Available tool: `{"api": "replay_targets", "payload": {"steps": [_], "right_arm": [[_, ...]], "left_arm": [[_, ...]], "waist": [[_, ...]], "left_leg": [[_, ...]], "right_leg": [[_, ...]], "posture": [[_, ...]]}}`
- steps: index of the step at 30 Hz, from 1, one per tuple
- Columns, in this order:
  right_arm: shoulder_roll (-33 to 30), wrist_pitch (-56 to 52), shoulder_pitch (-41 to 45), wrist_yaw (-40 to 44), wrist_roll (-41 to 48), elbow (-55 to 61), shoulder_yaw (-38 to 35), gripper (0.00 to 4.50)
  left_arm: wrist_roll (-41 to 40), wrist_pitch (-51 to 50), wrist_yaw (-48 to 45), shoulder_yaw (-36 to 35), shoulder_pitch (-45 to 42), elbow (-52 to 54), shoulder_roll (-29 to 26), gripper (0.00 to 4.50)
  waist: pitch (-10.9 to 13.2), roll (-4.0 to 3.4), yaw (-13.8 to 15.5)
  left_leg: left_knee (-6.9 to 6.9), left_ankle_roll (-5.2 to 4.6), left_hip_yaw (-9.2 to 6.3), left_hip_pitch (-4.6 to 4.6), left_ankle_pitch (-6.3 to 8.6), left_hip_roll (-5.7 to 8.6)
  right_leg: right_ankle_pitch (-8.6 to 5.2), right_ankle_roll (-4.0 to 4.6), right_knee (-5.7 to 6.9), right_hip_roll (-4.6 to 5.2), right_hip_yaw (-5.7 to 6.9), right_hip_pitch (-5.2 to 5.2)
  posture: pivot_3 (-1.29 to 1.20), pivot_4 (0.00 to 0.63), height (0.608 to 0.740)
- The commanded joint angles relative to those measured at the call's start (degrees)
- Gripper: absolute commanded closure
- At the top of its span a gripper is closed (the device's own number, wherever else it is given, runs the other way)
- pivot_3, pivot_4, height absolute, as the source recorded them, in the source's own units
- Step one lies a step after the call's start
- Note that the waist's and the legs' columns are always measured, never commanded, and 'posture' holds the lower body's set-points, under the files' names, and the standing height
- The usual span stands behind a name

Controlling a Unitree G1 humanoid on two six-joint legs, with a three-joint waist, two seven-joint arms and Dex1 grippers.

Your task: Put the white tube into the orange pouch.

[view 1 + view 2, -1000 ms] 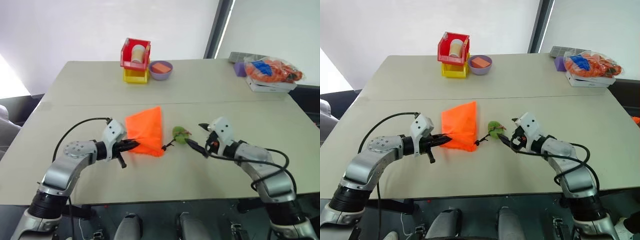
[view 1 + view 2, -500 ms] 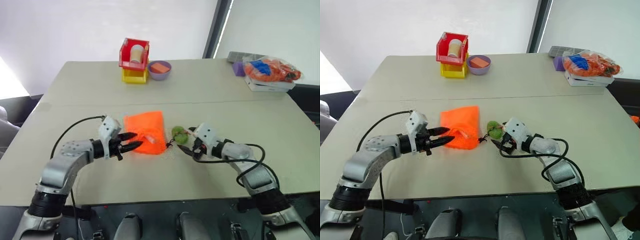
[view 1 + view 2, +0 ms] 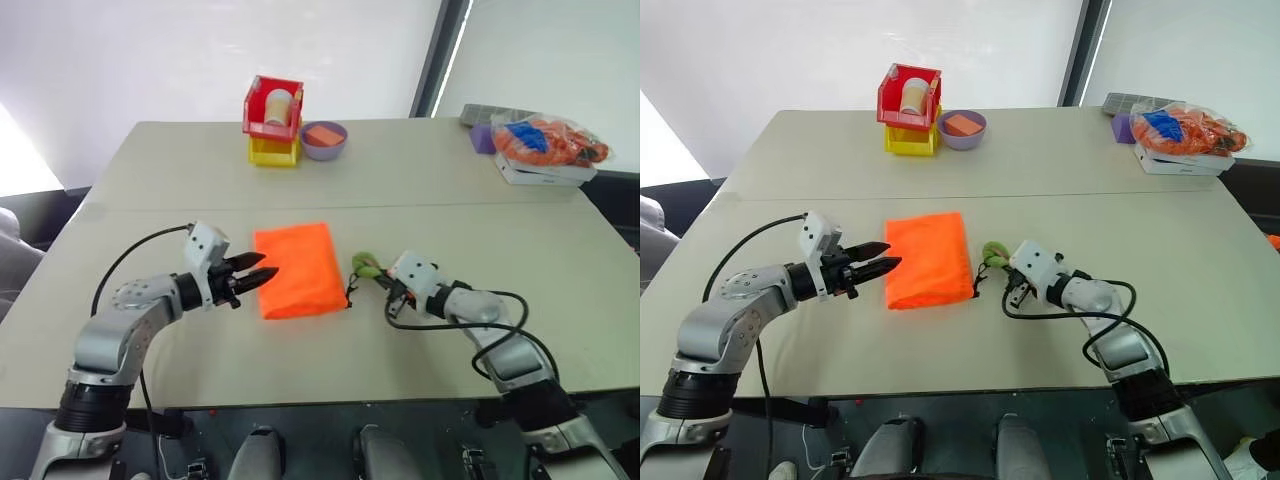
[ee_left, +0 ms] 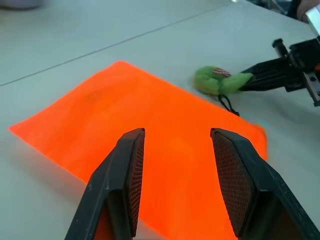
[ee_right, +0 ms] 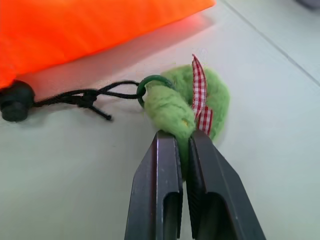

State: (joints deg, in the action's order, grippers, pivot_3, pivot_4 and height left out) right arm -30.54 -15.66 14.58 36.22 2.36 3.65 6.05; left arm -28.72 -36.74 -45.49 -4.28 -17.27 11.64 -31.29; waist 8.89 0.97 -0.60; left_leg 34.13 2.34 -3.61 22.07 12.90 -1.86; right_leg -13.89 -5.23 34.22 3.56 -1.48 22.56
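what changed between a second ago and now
The left gripper let go of the orange pouch and now stands open just off its edge. The pouch, lifted and bunched before, lies flat on the table. The right gripper moved in and shut on the green tag of the black cord. The red bin, purple bowl and plastic bag stayed put.

Lab or office: plain beige tables point(image 3: 420, 175), white walls point(image 3: 150, 60), stacked storage bins point(image 3: 272, 120).
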Motion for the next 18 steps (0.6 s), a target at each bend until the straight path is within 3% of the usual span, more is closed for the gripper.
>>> {"api": "replay_targets", "payload": {"steps": [1,8,11,14,18], "right_arm": [[-0.19,-3.25,-2.23,0.0,7.52,9.56,-8.33,4.47],[0.51,-12.32,-8.03,0.54,24.96,23.4,-20.43,4.47],[-0.16,-13.54,-9.04,0.14,26.66,25.55,-20.53,4.5],[-0.14,-13.98,-9.02,-0.88,26.93,26.42,-19.79,4.5],[0.11,-13.89,-8.66,-1.3,27.14,26.78,-18.35,4.5]], "left_arm": [[-1.77,0.44,0.61,-1.16,-2.27,0.82,0.95,2.25],[-2.42,0.5,-1.82,1.99,-6.04,-1.76,3.08,2.25],[-3.7,-0.43,-4.32,3.24,-7.78,-2.58,3.68,1.49],[-3.18,0.08,-5.59,5.03,-10.36,-5.11,4.78,0.06],[-1.87,1.72,-9.75,8.9,-13.83,-9.2,6.22,0.06]], "waist": [[0.0,0.0,-0.07],[0.0,0.0,-0.22],[0.0,0.0,-0.21],[0.0,0.0,-0.13],[0.0,0.0,-0.12]], "left_leg": [[0.0,0.0,0.0,0.0,0.0,0.0],[-0.01,0.0,-0.02,-0.13,0.0,-0.02],[0.0,0.0,-0.01,-0.16,0.0,-0.02],[0.0,0.0,-0.01,-0.15,0.0,-0.01],[0.01,0.0,0.0,-0.14,0.0,0.0]], "right_leg": [[0.0,0.0,0.0,0.0,0.0,0.0],[-0.01,-0.02,0.04,-0.03,0.0,-0.09],[-0.12,-0.2,0.02,-0.02,0.0,-0.11],[-0.12,-0.18,0.02,-0.01,0.0,-0.11],[-0.1,-0.16,-0.01,-0.01,0.0,-0.11]], "posture": [[0.0,0.15,0.74],[0.0,0.15,0.74],[0.0,0.15,0.74],[0.0,0.15,0.74],[0.0,0.15,0.74]]}}
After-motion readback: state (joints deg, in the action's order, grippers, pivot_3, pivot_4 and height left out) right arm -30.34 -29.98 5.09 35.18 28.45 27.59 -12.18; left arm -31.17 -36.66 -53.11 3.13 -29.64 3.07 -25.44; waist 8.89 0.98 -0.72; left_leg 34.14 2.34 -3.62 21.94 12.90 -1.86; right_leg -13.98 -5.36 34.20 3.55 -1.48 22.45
